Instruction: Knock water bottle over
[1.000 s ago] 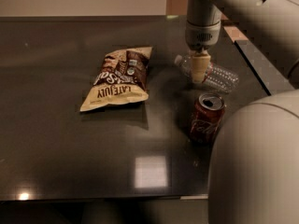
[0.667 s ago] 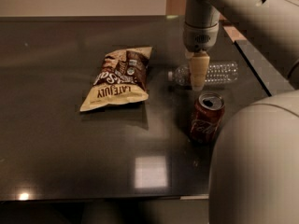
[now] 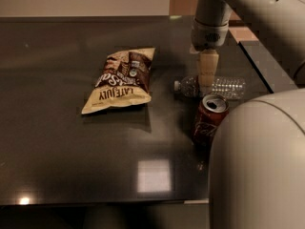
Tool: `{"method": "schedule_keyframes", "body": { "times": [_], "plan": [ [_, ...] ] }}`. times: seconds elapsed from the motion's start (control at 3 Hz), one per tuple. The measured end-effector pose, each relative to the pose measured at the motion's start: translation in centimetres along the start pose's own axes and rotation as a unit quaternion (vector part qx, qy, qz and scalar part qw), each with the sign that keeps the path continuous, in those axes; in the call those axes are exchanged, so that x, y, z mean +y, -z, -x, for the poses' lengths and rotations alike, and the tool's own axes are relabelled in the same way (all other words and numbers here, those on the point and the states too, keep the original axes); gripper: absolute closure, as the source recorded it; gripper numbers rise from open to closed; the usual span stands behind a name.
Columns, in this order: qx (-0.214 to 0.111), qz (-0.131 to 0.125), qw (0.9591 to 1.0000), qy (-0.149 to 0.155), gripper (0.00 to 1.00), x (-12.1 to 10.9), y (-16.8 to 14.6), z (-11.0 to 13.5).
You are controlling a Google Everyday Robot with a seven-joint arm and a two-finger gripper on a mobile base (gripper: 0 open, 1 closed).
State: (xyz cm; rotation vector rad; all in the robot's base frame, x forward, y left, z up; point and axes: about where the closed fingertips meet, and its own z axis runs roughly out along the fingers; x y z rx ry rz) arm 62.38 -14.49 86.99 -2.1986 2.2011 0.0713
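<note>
The clear ribbed water bottle [image 3: 224,87] lies on its side on the dark table [image 3: 57,142], its white cap pointing left. My gripper [image 3: 207,73] hangs straight down from the arm just above the bottle's middle, crossing in front of it. A red soda can [image 3: 210,120] stands upright right in front of the bottle.
A chips bag [image 3: 122,80] lies flat left of the bottle. My arm's pale body [image 3: 259,166] fills the lower right. The table's right edge runs close behind the bottle, and its front edge lies near the bottom of the view.
The bottle has settled flat on its side with the cap to the left. My gripper is slightly above it.
</note>
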Motion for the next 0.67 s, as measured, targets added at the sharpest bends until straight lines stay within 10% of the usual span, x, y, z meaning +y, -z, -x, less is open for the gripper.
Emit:
{"method": "schedule_keyframes", "body": {
  "times": [0.67],
  "plan": [
    [-0.036,-0.03,0.9989,-0.009,0.0,-2.3,0.7,-1.0]
  ]
}}
